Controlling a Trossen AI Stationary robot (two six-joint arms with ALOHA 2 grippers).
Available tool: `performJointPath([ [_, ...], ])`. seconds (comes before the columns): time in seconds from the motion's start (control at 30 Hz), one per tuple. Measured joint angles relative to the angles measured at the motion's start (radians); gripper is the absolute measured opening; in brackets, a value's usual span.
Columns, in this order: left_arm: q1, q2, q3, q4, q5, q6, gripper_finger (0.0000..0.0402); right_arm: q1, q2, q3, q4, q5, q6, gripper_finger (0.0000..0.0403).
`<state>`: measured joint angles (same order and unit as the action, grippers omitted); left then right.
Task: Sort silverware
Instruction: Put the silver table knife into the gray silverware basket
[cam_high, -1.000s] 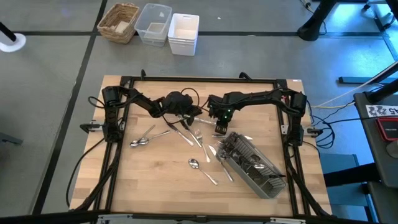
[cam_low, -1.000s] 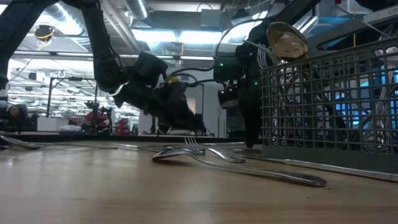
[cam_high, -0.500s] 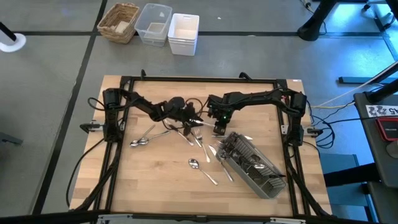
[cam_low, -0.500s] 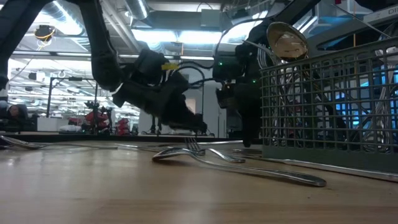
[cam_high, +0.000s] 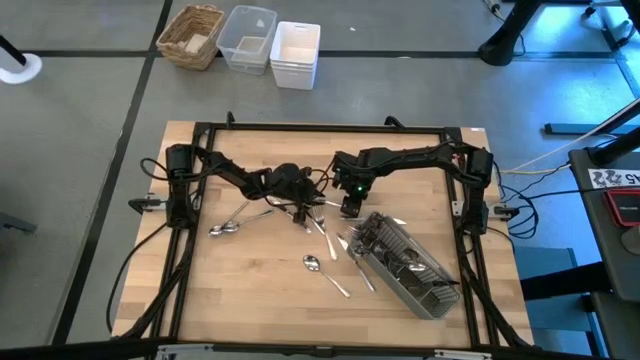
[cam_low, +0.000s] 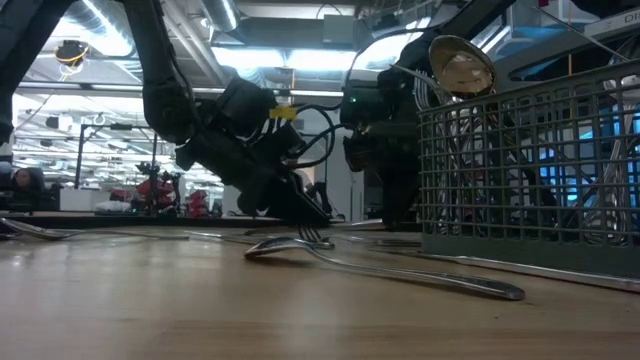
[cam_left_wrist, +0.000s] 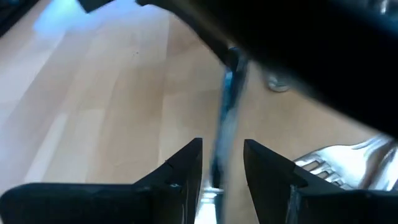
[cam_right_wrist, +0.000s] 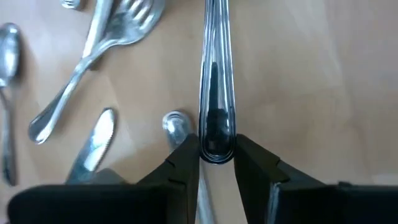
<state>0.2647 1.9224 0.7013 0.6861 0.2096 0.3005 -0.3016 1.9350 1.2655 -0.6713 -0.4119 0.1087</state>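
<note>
Both arms are brought together over the far middle of the wooden bench (cam_high: 250, 290). The left gripper (cam_high: 300, 205) is lowered almost to the bench top among the scattered silverware (cam_high: 318, 232), and in the left wrist view its fingers (cam_left_wrist: 186, 163) are seen standing apart with a slim silver handle (cam_left_wrist: 224, 124) running between them; the picture there is blurred, so whether the pads touch the handle cannot be told. The right gripper (cam_high: 350, 207) is held just beside the left one, pointing down at the bench. In the right wrist view its fingers (cam_right_wrist: 185, 158) are closed on the rounded end of a long ridged utensil handle (cam_right_wrist: 215, 74), which runs straight away from them across the wood.

More pieces are spread on the bench: two spoons (cam_high: 225, 228) towards the left, a spoon (cam_high: 312, 263) nearer the front, and forks and knives between the grippers and the grey slatted caddy (cam_high: 405, 265). The caddy is set at an angle at the right front of the bench, with several pieces already standing inside it; one spoon bowl (cam_low: 461, 63) is seen rising above its rim in the low view.
</note>
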Motion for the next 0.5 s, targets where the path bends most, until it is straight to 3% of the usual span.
performJointPath([
  [0.5,-0.028,0.000,0.001,-0.049,-0.024,0.073,0.0111,0.000,0.000,0.000,0.051,-0.110,0.092,0.0087],
])
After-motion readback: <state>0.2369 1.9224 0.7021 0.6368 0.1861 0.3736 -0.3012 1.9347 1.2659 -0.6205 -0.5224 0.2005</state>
